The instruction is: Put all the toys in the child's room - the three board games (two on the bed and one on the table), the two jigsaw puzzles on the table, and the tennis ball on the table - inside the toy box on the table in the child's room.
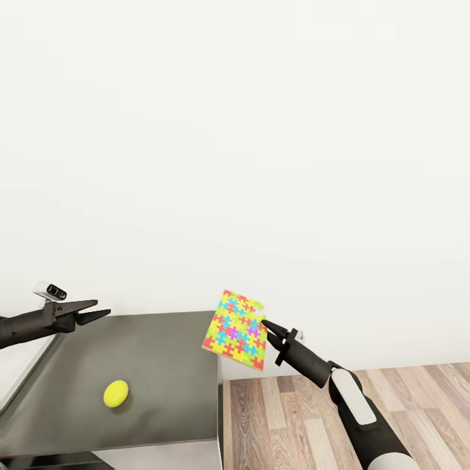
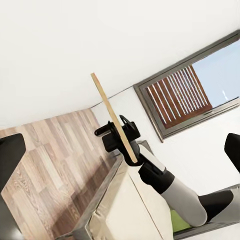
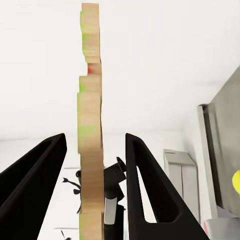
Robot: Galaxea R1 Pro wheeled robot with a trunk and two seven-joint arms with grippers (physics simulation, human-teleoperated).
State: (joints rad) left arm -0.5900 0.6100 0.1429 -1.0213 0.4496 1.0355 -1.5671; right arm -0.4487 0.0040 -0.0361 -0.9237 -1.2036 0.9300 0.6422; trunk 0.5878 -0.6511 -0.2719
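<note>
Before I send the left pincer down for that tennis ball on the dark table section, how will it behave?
The tennis ball is round and sits free on the flat dark table section, so a glancing touch will probably roll it, possibly toward the edge. It looks small and likely light. The left pincer hangs above; closing squarely from both sides seems safest.

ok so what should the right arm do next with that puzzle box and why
Probably carry it leftward over the table and keep it gripped. The right gripper holds the jigsaw puzzle upright by one edge, off the dark table's end above the wood floor, so letting go here would likely drop it.
</note>
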